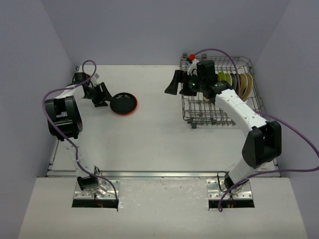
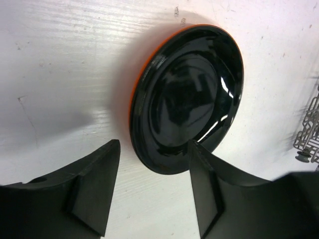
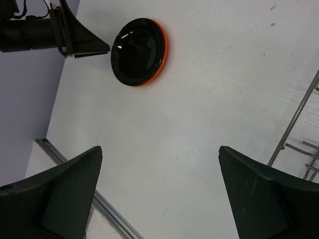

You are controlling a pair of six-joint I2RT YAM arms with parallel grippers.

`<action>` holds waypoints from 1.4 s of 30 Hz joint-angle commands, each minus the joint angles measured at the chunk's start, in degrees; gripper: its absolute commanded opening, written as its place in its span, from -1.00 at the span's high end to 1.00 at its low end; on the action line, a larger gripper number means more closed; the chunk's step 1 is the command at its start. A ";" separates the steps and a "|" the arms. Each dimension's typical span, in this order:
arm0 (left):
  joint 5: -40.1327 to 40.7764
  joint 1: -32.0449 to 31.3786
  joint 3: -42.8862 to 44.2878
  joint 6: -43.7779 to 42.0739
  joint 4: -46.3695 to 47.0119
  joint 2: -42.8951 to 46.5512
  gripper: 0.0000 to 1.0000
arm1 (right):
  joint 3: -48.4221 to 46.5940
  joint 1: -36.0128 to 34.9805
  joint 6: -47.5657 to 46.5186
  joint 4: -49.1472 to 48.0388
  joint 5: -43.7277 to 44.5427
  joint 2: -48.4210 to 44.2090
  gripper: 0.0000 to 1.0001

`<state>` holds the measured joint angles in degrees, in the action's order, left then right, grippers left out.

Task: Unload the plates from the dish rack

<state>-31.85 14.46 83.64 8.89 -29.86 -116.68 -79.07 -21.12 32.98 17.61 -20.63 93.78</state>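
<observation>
Well, from where I stand the black plate [image 1: 123, 102] lies flat on the white table [image 1: 159, 139], out at about ten o'clock. It has an orange underside [image 1: 130, 111], of which only a thin rim shows. The left gripper [image 1: 101, 94] is low at the plate's nine o'clock side. Its jaws are parted and hold nothing, with the black plate's near edge just between the fingertips [image 2: 110, 154].

The dish rack [image 1: 209, 119] stands at about two o'clock. A few plates [image 1: 245, 82] stand upright on edge in its far right part. They look green, yellow and tan, though the arm hides much of them. The right gripper [image 1: 182, 84] hangs just off the rack's nine o'clock side. Its jaws are spread wide and empty over bare table, well apart from the black plate.
</observation>
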 commanded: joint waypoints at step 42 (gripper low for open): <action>27.05 -8.19 -9.05 -14.37 3.37 33.07 -0.37 | -19.80 13.04 -17.83 5.33 48.14 22.72 0.31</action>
<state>-5.13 6.66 73.73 -4.75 -27.45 -84.60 -95.71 -8.36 15.30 24.34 25.27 115.02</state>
